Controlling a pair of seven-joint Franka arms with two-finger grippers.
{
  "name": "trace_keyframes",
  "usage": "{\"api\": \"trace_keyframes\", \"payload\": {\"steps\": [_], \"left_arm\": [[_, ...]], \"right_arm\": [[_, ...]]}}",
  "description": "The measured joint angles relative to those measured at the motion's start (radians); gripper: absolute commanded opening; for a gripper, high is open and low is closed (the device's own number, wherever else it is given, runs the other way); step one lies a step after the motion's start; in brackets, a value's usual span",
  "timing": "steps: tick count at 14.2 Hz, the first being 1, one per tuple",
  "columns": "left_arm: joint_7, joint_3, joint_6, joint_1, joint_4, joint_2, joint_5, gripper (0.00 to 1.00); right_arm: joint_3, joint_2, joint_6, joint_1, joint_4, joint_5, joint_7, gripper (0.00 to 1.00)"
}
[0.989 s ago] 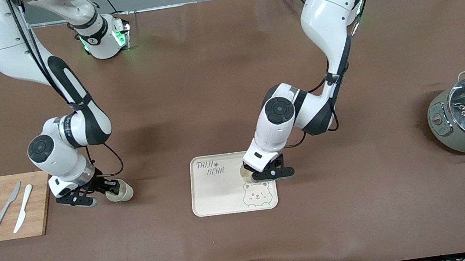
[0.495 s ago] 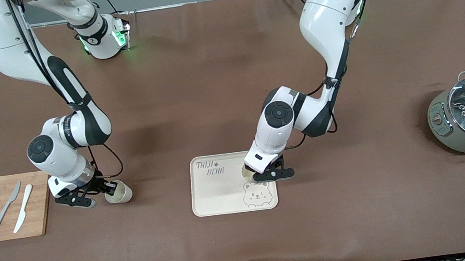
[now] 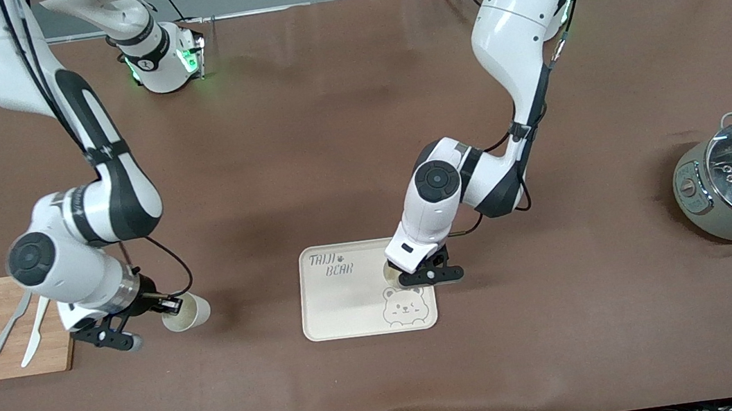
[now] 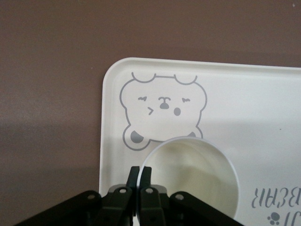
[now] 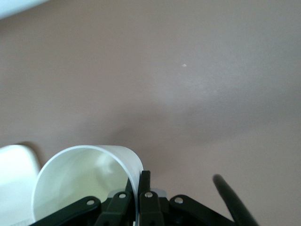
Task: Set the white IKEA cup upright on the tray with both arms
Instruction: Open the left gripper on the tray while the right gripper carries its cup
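white ikea cups are seen twice, each pinched by the wall. one cup (image 3: 394,272) is held upright on the tray (image 3: 343,306), just above the grey bear-face drawing (image 3: 403,306), by the left gripper (image 3: 425,274); in the left wrist view its fingers (image 4: 139,176) are closed on the rim, one inside and one outside. a second cup (image 3: 185,313) is gripped the same way by the right gripper (image 3: 142,315), tilted with its mouth partly sideways, over the bare table (image 3: 357,130), well apart from the tray toward the right arm's end and just beside the wooden cutting board (image 3: 8,361).

the step in hand is judged to be placement at the tray and a fresh lift near the board. whether the tray cup's base is fully down cannot be told. next, a release and a straight rise are called for at the tray, so that the thin wall is not dragged; the second cup must be carried to the tray's free part near the "taiji bear" lettering (image 3: 331,264), turned upright and set down clear of the first.

both cups are smooth, glossy, thin-walled cylinders with round open mouths, probably light and easily tipped. the tray is flat, matte cream, rectangular with rounded corners and a low lip. the table is covered in dull brown matting.
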Motion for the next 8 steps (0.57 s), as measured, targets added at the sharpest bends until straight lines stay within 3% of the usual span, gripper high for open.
{"api": "trace_keyframes", "payload": {"steps": [1, 2, 3, 8], "left_arm": [[0.0, 0.0, 0.0, 0.0, 0.0, 0.0, 0.0, 0.16], [0.0, 0.0, 0.0, 0.0, 0.0, 0.001, 0.001, 0.93], [0.0, 0.001, 0.0, 0.0, 0.0, 0.001, 0.004, 1.0], [-0.008, 0.017, 0.0, 0.001, 0.005, 0.001, 0.031, 1.0]], "right_arm": [[0.002, -0.005, -0.045, 0.011, 0.05, 0.006, 0.037, 0.0], [0.004, -0.007, -0.061, 0.026, 0.078, 0.017, 0.072, 0.0], [0.005, -0.004, -0.058, 0.046, 0.089, 0.024, 0.112, 0.0], [0.006, 0.121, 0.118, 0.184, 0.164, 0.025, 0.341, 0.0]]}}
